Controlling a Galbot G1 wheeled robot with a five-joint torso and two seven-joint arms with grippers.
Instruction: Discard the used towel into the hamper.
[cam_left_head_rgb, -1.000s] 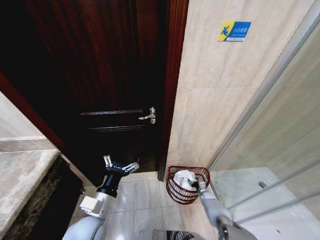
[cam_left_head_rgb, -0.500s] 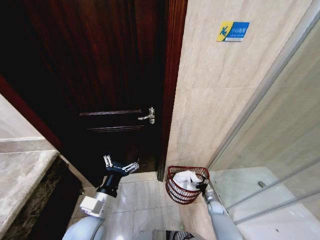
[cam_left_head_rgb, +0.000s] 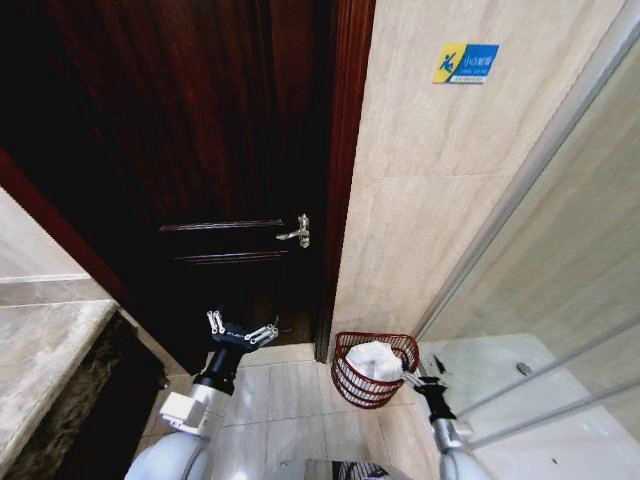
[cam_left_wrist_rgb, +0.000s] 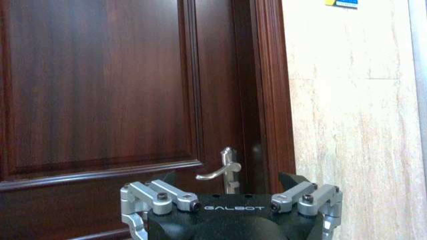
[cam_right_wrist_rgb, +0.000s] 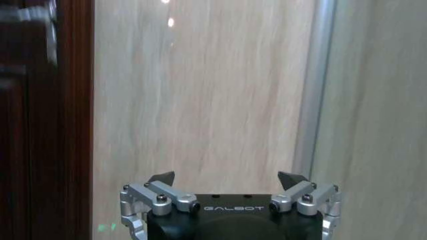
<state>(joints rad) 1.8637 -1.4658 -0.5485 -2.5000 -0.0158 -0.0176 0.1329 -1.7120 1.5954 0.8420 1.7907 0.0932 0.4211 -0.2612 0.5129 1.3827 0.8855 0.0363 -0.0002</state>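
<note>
Lying in the hamper (cam_left_head_rgb: 375, 370), white towel (cam_left_head_rgb: 375, 359) below the empty, spread-fingered right claw (cam_left_head_rgb: 424, 369).

I've got the hamper (cam_left_head_rgb: 375, 368) tucked in the far corner, against the tiled wall (cam_left_head_rgb: 440, 200), door frame (cam_left_head_rgb: 345, 180) on its left, glass shower screen (cam_left_head_rgb: 560, 300) close on its right. Its mouth is half filled by the white towel (cam_left_head_rgb: 376, 360). My right hand (cam_left_head_rgb: 427, 372), fingers spread, is raised clear above the hamper's right side. Open floor tiles (cam_left_head_rgb: 290, 395) near-left of the hamper. My left hand (cam_left_head_rgb: 240, 331), fingers apart, faces the dark door (cam_left_head_rgb: 200, 150) with its handle (cam_left_head_rgb: 297, 233); desk (cam_left_head_rgb: 40, 370) blocks far left.
</note>
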